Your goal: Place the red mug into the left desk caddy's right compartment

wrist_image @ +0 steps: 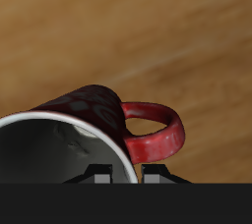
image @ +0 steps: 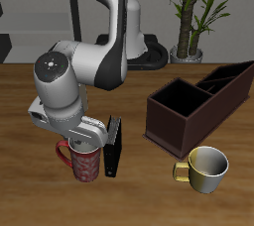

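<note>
Gripper [image: 97, 153] hangs low over the red mug [image: 83, 163], its fingers [image: 113, 149] dropping beside the rim — whether they pinch the wall or stand apart I cannot tell. From the wrist view the red mug's [wrist_image: 84, 130] grey-white inside and loop handle [wrist_image: 155, 135] sit right under the finger pads. The mug stands upright on the wooden table [image: 30, 101] near its front edge. A yellow-gold mug [image: 205, 168] stands nearby, in front of the desk caddy [image: 193, 106], whose right compartment [image: 179, 99] lies well apart from the mug.
</note>
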Tool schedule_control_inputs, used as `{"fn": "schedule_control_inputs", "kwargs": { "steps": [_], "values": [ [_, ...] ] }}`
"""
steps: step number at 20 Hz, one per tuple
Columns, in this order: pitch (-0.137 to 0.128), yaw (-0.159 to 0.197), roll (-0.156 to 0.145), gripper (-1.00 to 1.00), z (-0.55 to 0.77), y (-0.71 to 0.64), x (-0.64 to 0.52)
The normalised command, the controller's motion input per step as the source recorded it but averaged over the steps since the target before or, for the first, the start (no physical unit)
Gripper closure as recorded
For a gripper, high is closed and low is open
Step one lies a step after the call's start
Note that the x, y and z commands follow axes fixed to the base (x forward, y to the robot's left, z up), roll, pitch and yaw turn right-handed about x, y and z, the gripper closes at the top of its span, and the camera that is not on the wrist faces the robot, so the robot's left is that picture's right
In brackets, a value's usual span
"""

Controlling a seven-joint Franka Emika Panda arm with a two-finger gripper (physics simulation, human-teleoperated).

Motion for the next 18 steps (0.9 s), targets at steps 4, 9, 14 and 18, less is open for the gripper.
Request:
{"fn": "schedule_control_inputs", "kwargs": {
  "steps": [4,9,14,18],
  "values": [
    [-0.047,-0.019,0.01,1.0,0.34,0.02,-0.07],
    [-0.042,0.014,0.001,1.0,0.37,0.0,-0.08],
    [-0.058,0.015,-0.002,1.0,0.42,-0.03,-0.12],
    [-0.058,0.038,-0.02,1.0,0.54,-0.05,-0.2]
  ]
}}
